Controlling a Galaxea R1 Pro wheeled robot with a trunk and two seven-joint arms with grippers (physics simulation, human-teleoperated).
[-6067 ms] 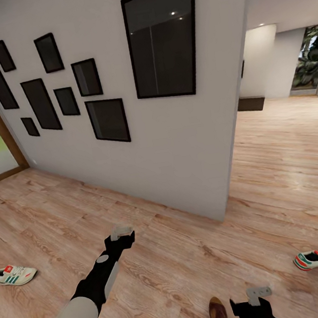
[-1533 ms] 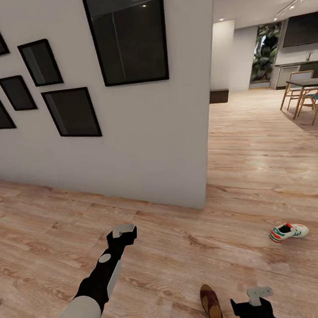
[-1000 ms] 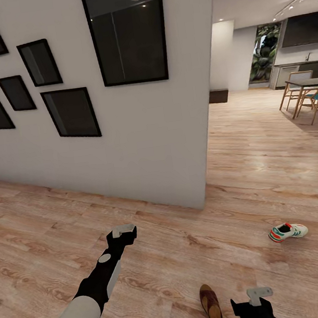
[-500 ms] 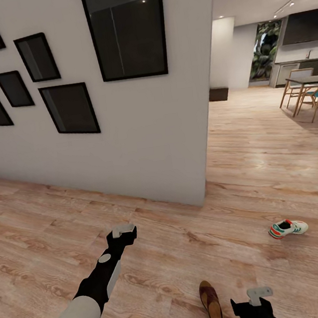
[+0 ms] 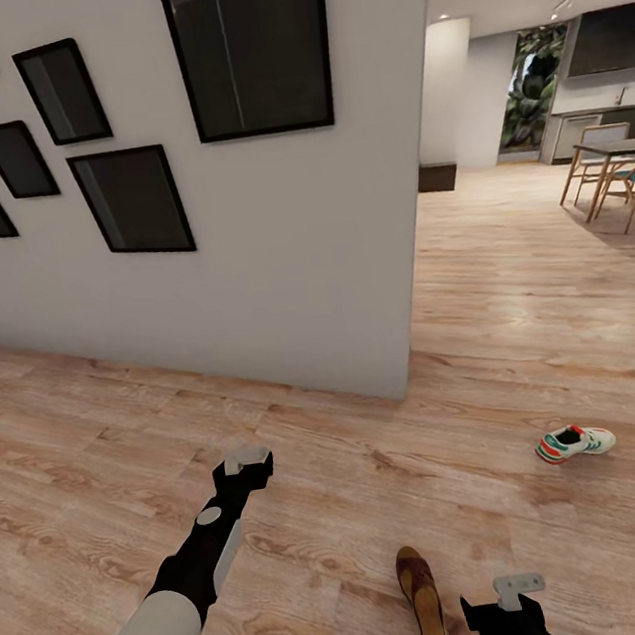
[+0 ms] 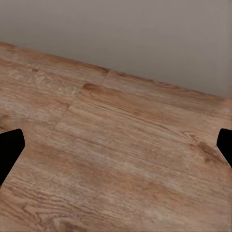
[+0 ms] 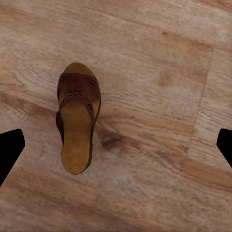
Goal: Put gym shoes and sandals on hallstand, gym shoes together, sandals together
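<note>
One gym shoe (image 5: 575, 443), white with green stripes and red-orange accents, lies on the corridor floor (image 5: 377, 450) to the right, past the wall's end. A brown sandal (image 5: 422, 601) lies on the planks near the bottom of the head view, just left of my right gripper (image 5: 519, 587). In the right wrist view the same sandal (image 7: 77, 123) lies flat below the gripper, whose dark fingertips (image 7: 9, 150) stand wide apart and empty. My left gripper (image 5: 247, 460) hangs over bare floor, its fingertips (image 6: 8, 150) also spread wide. The hallstand is out of view.
A white wall (image 5: 280, 262) with black picture frames (image 5: 250, 49) stands ahead and ends at a corner (image 5: 411, 375). Beyond it the floor runs to a dining table with chairs (image 5: 616, 175) and a dark kitchen counter at the far right.
The head view has tilted down a little and moved, so the wall frames sit higher in the picture and more of the sandal shows. Both arms hold their pose.
</note>
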